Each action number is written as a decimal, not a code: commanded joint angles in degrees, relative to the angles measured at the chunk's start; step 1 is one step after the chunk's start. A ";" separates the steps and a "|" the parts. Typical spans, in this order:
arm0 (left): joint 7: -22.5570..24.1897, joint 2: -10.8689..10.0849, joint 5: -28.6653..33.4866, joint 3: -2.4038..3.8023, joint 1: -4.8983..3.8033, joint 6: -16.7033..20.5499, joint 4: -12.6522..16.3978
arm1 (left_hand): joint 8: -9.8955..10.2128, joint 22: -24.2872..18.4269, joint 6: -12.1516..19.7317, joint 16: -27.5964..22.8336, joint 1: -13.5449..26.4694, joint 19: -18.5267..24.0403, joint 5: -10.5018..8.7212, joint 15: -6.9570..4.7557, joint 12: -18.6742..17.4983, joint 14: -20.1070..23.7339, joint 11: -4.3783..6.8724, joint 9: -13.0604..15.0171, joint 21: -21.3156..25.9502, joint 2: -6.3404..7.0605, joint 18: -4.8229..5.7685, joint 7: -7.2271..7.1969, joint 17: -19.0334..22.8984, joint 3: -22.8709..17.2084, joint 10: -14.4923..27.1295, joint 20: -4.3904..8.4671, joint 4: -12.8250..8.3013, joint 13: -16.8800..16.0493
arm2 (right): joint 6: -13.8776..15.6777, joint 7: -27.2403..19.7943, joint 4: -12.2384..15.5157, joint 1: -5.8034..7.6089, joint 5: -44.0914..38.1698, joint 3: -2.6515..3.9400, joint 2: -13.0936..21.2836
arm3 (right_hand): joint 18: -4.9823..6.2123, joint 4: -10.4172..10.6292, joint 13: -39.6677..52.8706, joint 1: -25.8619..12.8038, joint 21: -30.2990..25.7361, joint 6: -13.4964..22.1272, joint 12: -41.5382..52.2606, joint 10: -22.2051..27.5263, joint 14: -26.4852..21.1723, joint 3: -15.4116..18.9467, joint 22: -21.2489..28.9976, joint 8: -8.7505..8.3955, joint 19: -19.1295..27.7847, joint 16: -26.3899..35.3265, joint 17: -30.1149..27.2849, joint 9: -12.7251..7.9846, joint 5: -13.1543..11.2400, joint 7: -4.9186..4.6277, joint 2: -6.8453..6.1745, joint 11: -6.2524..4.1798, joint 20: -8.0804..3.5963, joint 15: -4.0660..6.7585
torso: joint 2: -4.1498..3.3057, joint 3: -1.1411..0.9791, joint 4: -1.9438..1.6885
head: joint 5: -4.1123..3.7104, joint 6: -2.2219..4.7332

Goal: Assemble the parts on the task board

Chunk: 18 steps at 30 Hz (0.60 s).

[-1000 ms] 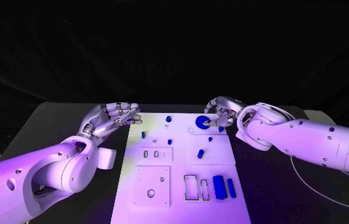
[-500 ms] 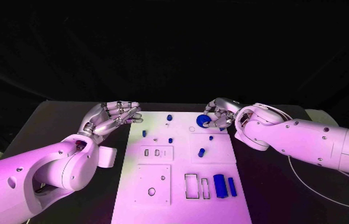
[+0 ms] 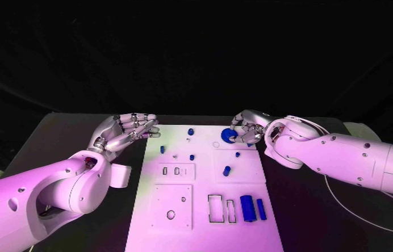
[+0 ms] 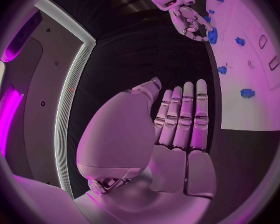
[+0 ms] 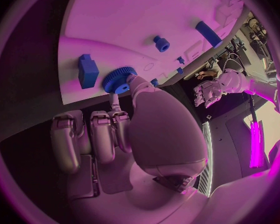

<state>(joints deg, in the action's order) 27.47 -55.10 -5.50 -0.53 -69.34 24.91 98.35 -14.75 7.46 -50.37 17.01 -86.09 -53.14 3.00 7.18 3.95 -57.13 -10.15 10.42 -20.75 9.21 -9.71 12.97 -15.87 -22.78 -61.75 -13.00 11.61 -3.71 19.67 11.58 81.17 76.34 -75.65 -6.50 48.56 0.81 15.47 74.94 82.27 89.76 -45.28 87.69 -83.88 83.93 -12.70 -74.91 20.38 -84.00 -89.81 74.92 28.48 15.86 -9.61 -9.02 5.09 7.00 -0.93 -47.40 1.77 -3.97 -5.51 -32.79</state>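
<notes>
The right hand [image 3: 246,128] hung over the far right corner of the task board [image 3: 205,218], its fingers curled around a round blue gear [image 3: 229,136] with a toothed rim. In the right wrist view the gear [image 5: 118,79] sat pinched between the thumb and a fingertip [image 5: 135,82], close against the white plate [image 5: 115,25]; whether it touched the plate could not be told. Just beside the gear in that view stood a blue block [image 5: 87,70], and farther out from the fingers a small blue peg [image 5: 160,43] and a blue cylinder [image 5: 208,33].

The left hand [image 3: 127,130] hovered at the board's far left edge, palm up, holding nothing, with its fingers together and slightly bent. In the left wrist view its fingers [image 4: 185,115] lay straight side by side over the dark table [image 4: 134,50], with the board's edge [image 4: 252,114] just beyond them.

Nearer the robot than both hands, two long blue bars [image 3: 252,209] stood beside rectangular cutouts [image 3: 221,211] in the board, and small blue pieces [image 3: 226,172] lay scattered between the hands and the bars.
</notes>
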 commanded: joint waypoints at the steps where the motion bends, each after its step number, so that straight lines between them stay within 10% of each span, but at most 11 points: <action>1: 0.19 0.03 0.10 0.04 -0.07 -1.05 0.11 | 0.32 -0.07 0.35 -0.25 0.30 0.47 -0.11 0.21 -0.30 0.27 -0.07 -0.07 0.20 -0.26 -0.66 0.82 -0.07 -0.38 0.20 -0.11 0.11 -0.06 | -1.27 0.98 0.05 -0.30 -3.50 -0.11 -0.11 | -0.81 -0.11 13.04 0.94 0.24 -0.67 0.24 -4.04 6.07 -0.81 -15.09 0.15 -6.00 -0.19 15.08 -0.24 0.23 0.07 0.04 -0.28 -0.10 0.14 | 0.00 0.01 -0.04 | 0.04 -0.13; 18: -0.23 -0.03 0.10 0.04 -0.07 -1.27 0.12 | 0.35 -0.09 0.36 -0.29 0.41 0.48 -0.11 0.23 -0.30 0.27 -0.09 -0.07 0.21 -0.29 -0.66 0.84 -0.11 -0.41 0.24 -0.13 0.14 -0.06 | 1.93 4.05 1.31 -0.74 -12.50 -0.13 -0.53 | -0.81 0.35 13.35 -1.00 0.24 -2.36 0.53 -4.38 6.07 -4.26 -15.09 -0.96 -6.00 -0.19 15.08 -1.84 -3.47 0.26 -1.54 -0.43 -0.24 0.27 | 0.01 0.01 -0.06 | -0.03 -0.31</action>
<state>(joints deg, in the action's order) 27.14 -55.17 -5.50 -0.53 -69.34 24.80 98.36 -14.75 7.46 -50.37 17.01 -86.09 -52.98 3.00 7.18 3.95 -57.13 -10.15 10.43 -20.75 9.21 -9.71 12.97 -15.92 -22.95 -61.75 -13.16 11.77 -3.71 20.96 13.44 82.28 75.85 -84.00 -6.48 48.09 0.82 15.91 74.93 81.52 89.75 -47.32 87.98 -83.95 83.93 -16.69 -74.90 19.59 -84.01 -89.81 74.91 26.64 12.00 -9.40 -10.36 5.03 6.99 -0.92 -47.40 1.77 -3.99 -5.52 -33.11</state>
